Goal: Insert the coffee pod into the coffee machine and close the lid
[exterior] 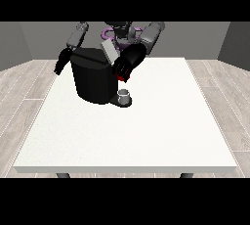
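Fingers of my hand at the view's right [128, 64] point down over the front upper edge of the coffee machine [93, 81]; whether they are spread, pressed together or pinching something cannot be told from this view, since the black hand merges with the black body behind it. Just under these fingers a red thing at the machine [122, 78] shows as a small patch. My hand at the view's left [60, 64] hangs beside the machine's left side, apart from it, and its finger pose likewise cannot be told. A pale grey lid [108, 52] stands tilted up above the machine's top, between my 2 arms. On the machine's low front base sits a small grey cup-shaped thing [124, 95]; it may be the pod or a cup, and I cannot tell which. The machine stands on the white table [146, 136], toward its far edge and left of centre in the view.
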Available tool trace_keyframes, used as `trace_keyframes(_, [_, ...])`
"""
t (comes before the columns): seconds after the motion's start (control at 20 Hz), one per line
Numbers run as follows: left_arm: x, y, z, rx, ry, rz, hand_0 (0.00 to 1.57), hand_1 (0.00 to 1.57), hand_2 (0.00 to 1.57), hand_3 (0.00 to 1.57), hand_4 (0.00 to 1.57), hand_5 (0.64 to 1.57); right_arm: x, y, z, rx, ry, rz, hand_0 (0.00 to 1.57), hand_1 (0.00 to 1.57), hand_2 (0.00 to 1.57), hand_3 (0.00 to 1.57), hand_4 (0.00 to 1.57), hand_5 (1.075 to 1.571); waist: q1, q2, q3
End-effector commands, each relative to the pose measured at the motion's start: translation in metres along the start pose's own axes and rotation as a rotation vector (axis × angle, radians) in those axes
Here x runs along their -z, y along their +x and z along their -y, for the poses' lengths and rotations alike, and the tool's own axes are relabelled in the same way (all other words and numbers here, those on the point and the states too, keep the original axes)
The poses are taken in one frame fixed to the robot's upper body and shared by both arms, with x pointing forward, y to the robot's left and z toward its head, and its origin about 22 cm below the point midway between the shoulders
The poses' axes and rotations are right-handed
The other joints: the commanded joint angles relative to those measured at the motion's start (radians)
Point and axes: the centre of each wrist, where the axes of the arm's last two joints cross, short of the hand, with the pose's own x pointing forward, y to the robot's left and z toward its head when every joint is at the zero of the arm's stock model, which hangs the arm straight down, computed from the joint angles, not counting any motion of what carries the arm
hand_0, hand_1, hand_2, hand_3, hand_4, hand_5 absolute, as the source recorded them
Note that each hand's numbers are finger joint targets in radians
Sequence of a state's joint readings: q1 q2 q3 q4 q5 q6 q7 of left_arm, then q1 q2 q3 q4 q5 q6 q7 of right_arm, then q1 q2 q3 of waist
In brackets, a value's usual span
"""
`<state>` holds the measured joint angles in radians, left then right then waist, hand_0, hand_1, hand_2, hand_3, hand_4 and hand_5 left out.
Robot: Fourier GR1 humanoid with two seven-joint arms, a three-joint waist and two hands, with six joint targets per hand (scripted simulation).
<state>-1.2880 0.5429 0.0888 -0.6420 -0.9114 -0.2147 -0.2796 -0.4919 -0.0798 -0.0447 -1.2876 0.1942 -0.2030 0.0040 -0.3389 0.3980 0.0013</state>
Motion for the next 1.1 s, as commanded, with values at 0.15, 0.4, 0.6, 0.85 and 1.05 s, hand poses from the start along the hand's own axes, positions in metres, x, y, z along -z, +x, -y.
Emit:
trace_keyframes(0.15, [-0.003, -0.008, 0.019, -0.004, 0.001, -0.022, 0.00, 0.00, 0.53, 0.44, 0.00, 1.571, -0.011, -0.009, -0.004, -0.020, 0.008, -0.035, 0.00, 0.00, 0.00, 0.00, 0.15, 1.571, -0.005, -0.031, -0.0013])
trace_keyframes(0.4, [-0.003, -0.008, 0.016, 0.010, -0.039, -0.025, 0.00, 0.00, 0.33, 0.23, 0.00, 1.571, -0.003, -0.015, 0.012, -0.018, -0.019, -0.072, 0.00, 0.00, 0.00, 0.00, 0.08, 1.571, 0.042, -0.055, -0.0009])
trace_keyframes(0.6, [0.004, 0.014, 0.057, -0.088, -0.123, -0.025, 0.00, 0.00, 0.00, 0.06, 0.00, 1.571, -0.014, -0.053, 0.035, 0.011, -0.065, -0.202, 0.00, 0.00, 0.00, 0.00, 0.13, 1.571, 0.118, -0.163, -0.0005])
trace_keyframes(0.85, [-0.012, 0.008, 0.110, -0.152, -0.212, 0.005, 0.00, 0.00, 0.08, 0.00, 0.00, 1.571, -0.040, -0.083, 0.029, 0.011, -0.099, -0.266, 0.00, 0.00, 0.00, 0.00, 0.00, 1.571, 0.197, -0.231, -0.0011])
trace_keyframes(1.05, [-0.014, 0.029, 0.154, -0.560, -0.156, 0.026, 0.00, 0.00, 0.15, 0.00, 0.00, 1.571, -0.059, -0.105, 0.049, 0.001, -0.119, -0.361, 0.00, 0.00, 0.00, 0.00, 0.00, 1.571, 0.255, -0.355, -0.0025])
